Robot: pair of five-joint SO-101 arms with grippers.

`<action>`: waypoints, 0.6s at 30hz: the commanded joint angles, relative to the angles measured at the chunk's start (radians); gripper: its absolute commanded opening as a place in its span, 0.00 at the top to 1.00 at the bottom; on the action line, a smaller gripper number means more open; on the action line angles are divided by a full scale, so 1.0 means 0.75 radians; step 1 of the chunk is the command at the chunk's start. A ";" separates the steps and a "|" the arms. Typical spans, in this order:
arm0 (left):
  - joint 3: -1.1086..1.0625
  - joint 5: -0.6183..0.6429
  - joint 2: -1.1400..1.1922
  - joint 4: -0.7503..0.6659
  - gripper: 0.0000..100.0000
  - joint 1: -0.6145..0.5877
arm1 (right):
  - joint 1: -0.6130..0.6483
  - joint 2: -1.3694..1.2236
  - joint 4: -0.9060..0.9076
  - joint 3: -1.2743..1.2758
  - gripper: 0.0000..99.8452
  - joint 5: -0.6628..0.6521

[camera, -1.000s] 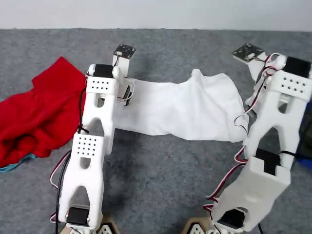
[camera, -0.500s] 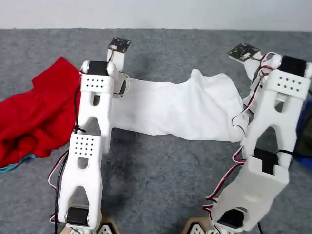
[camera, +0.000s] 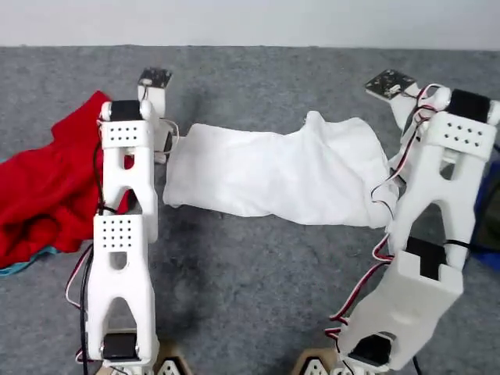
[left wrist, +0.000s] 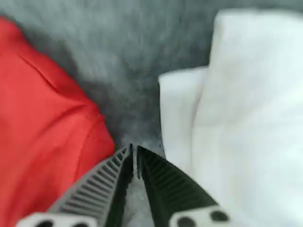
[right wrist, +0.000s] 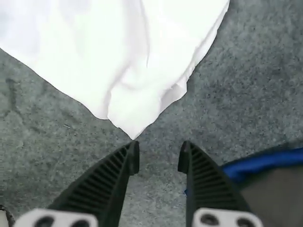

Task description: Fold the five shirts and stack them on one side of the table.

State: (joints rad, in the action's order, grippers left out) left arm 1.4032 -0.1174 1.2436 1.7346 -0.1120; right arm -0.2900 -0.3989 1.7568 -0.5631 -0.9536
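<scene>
A white shirt (camera: 273, 168) lies crumpled across the middle of the grey table, also seen as the white shirt (left wrist: 236, 109) and the white shirt (right wrist: 128, 56). A red shirt (camera: 55, 187) is heaped at the left, appearing again as the red shirt (left wrist: 42, 132). My left gripper (left wrist: 133, 152) is shut with nothing in it, over bare table in the gap between the red and white shirts. My right gripper (right wrist: 159, 153) is open and holds nothing, just off the white shirt's right-hand corner.
A blue cloth (right wrist: 255, 165) lies by the right gripper, at the table's right edge (camera: 492, 195). A teal scrap (camera: 16, 268) peeks from under the red shirt. Bare grey table (camera: 258, 281) spreads in front of the white shirt.
The left arm has swung left, off the white shirt's left end and toward the red shirt; that end now lies uncovered. The right arm has barely shifted.
</scene>
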 commanded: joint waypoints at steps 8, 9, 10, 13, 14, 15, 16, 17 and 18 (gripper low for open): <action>0.130 0.245 -0.065 -0.006 0.76 0.139 | 0.011 0.073 0.050 0.182 0.85 -0.006; 0.120 0.231 -0.049 -0.018 0.77 0.141 | 0.009 0.075 0.050 0.184 0.85 -0.008; 0.118 0.217 -0.027 -0.027 0.78 0.141 | 0.009 0.075 0.050 0.186 0.85 -0.008; 0.126 0.174 0.045 -0.072 0.82 0.135 | 0.009 0.079 0.050 0.186 0.85 -0.010; 0.126 0.155 0.063 -0.076 0.83 0.135 | 0.009 0.079 0.050 0.186 0.85 -0.010; 0.126 0.133 0.076 -0.074 0.83 0.135 | 0.009 0.079 0.050 0.186 0.85 -0.010; 0.126 0.113 0.090 -0.074 0.84 0.137 | 0.009 0.079 0.050 0.186 0.85 -0.010; 0.126 0.092 0.098 -0.074 0.85 0.141 | 0.009 0.079 0.050 0.186 0.85 -0.010; 0.126 0.078 0.108 -0.072 0.86 0.143 | 0.009 0.079 0.050 0.186 0.85 -0.010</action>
State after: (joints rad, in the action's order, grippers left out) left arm 1.4845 -0.0176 1.3295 1.6978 -0.0153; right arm -0.2900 -0.3989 1.7568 -0.4173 -0.9521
